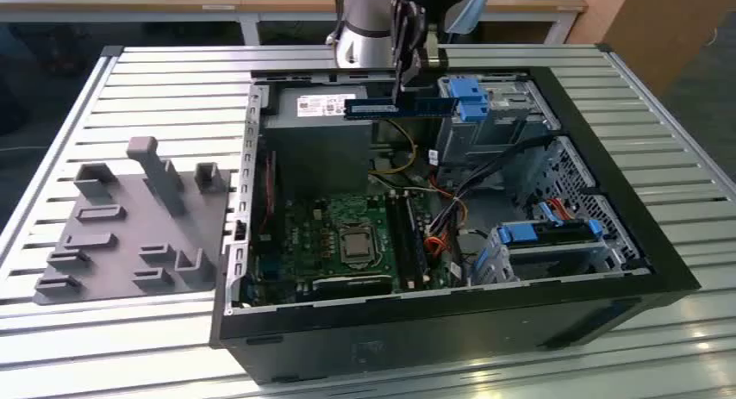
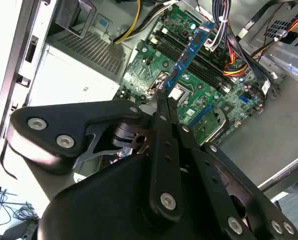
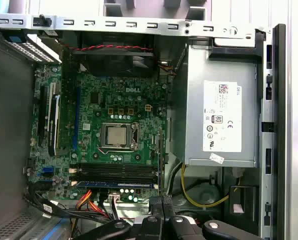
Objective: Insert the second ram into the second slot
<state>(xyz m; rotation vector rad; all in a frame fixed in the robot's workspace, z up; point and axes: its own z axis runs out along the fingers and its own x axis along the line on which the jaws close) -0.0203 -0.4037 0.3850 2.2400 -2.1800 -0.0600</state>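
Observation:
In the exterior view my gripper (image 1: 399,93) hangs over the far end of the open computer case (image 1: 644,244), shut on the second ram (image 1: 374,108). That ram is a thin dark blue stick with a pale label, held level and well above the green motherboard (image 1: 333,244). The second wrist view has the black fingers (image 2: 164,107) pinching the ram (image 2: 189,52) near its middle, one end reaching out over the board. The long black memory slots (image 3: 116,172) lie beside the processor socket (image 3: 118,135). The ram (image 3: 114,183) shows edge-on alongside the slots, out from my gripper (image 3: 161,201).
A silver power supply (image 1: 322,106) sits under the held ram. Light-blue drive brackets (image 1: 470,97) (image 1: 546,231) and cable bundles (image 1: 460,209) fill the case on the exterior view's right. A grey fixture plate with pegs (image 1: 127,227) lies on the slatted table (image 1: 69,106).

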